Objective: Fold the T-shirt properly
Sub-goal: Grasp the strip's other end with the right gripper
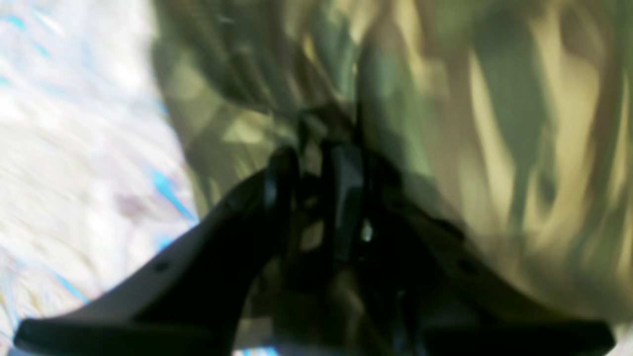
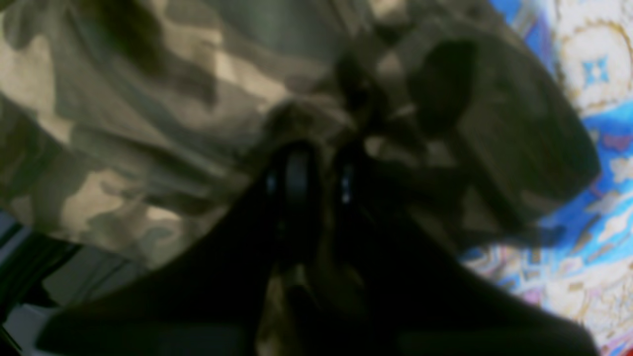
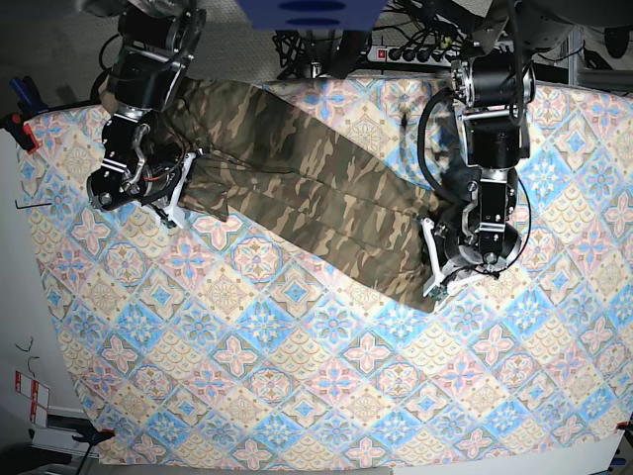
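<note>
The camouflage T-shirt (image 3: 307,188) lies as a long diagonal band on the patterned tablecloth (image 3: 297,376), running from the back left to the middle right. My left gripper (image 3: 432,267) sits at the band's lower right end. In the left wrist view its jaws (image 1: 314,168) stand nearly together with T-shirt (image 1: 494,123) cloth pinched between them, and the picture is blurred. At the upper left end, my right gripper (image 3: 183,188) holds a bunched edge. In the right wrist view the right gripper (image 2: 316,168) is shut on a gathered fold of the T-shirt (image 2: 123,123).
The tablecloth (image 1: 74,123) (image 2: 593,74) covers the whole table. A power strip and cables (image 3: 425,49) lie along the back edge between the two arm bases. Small tools (image 3: 15,124) rest off the table's left side.
</note>
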{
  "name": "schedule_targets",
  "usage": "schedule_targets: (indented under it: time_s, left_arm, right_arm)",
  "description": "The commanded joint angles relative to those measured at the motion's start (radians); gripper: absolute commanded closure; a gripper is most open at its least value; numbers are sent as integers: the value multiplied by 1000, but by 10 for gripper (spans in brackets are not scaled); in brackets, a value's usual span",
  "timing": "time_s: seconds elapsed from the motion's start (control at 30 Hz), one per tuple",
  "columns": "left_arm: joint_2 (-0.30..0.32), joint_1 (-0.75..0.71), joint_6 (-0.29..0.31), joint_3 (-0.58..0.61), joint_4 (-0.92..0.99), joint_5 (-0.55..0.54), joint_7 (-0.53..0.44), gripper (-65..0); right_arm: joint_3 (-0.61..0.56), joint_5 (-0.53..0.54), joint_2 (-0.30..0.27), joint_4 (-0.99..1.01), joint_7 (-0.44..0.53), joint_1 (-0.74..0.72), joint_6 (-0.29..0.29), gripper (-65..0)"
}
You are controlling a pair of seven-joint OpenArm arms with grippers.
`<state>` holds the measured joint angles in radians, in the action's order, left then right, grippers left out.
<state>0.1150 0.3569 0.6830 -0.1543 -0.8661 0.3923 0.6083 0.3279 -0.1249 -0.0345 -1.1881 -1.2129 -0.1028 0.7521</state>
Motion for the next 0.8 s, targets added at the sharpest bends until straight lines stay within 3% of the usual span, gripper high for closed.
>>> schedule_targets:
  time_s: [0.0,0.17,0.43,0.57,0.77]
  left_arm:
    - [-4,14,15,2,-2,-11,2,-136]
    - [-4,-34,15,3,-12,-11,6,-133]
    - [-10,-94,15,2,-109,-14,5,-136]
    - [-7,-114,15,-4,-109,-13,15,-136]
    - [10,-126,15,0,-137,-17,25,-136]
  right_arm:
    - [-2,-8,5,30,149,-13,-54,-27]
    - [-2,-8,5,9,167,70,-54,-27]
    - [0,-6,5,-184,198,134,-54,-33]
    - [66,-6,11,-347,133,206,-54,-113]
    - [110,-5,11,-513,126,234,-54,-219]
